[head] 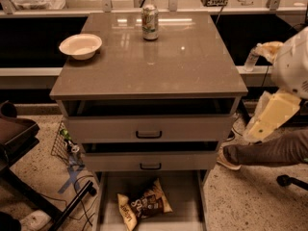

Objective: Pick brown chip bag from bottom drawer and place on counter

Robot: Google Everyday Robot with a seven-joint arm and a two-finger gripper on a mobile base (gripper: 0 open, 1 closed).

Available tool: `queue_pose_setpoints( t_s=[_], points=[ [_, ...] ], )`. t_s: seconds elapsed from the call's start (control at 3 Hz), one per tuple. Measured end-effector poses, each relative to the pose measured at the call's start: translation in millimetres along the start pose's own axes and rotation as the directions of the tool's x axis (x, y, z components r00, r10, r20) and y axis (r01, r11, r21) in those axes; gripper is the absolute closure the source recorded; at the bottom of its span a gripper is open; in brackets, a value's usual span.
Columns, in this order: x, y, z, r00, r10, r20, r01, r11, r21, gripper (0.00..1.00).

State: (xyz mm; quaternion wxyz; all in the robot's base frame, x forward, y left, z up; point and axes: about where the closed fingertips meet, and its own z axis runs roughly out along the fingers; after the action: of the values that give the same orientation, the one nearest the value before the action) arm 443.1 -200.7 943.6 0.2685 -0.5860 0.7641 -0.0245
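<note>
- Camera view, far right edge: the gripper [270, 117] hangs beside the cabinet, about level with the upper drawers. It shows as a pale yellow shape under the white arm [293, 66].
- It is fully open. Nothing shows in its hold, and it is well apart from the bag, so by my reading the pick has not yet begun.
- Just below it, a person's leg [269, 153] stretches along the floor, shoe toward the cabinet's right corner. I'd call that something to steer clear of on the way down.
- On to the bottom drawer [185, 196]: it's pulled well out, grey floor exposed. That is what lets anything reach in from above.
- There's the brown chip bag [144, 207], lying flat and slanted on that floor, left of middle and near the picture's lower edge.
- The two drawers above, top [110, 128] and middle [115, 161], stand a little proud with dark gaps over them. They overhang the back of the tray, so the reach probably has to come low and from the front.
- Up top, the counter [159, 71]: a bowl [80, 45] sits at the back left and a can [150, 22] at the back centre. With both set rearward, the front stretch looks the natural landing spot for the bag.
</note>
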Motion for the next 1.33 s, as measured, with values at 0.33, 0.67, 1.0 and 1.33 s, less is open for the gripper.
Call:
queue_pose_setpoints(
  t_s=[0.33,0.67,1.0,1.33],
  points=[
    [5.1,14.2,30.4,0.995,0.012,0.104,-0.015,0.9993,0.035,0.0],
    [23.6,55.7,93.5,0.973,0.062,0.222,-0.063,0.998,-0.001,0.0],
    [38.6,103.5,166.8,0.915,0.173,0.363,-0.166,0.9848,-0.052,0.0],
    [56.5,129.9,204.9,0.843,0.239,0.481,-0.238,0.9691,-0.064,0.0]
  ],
)
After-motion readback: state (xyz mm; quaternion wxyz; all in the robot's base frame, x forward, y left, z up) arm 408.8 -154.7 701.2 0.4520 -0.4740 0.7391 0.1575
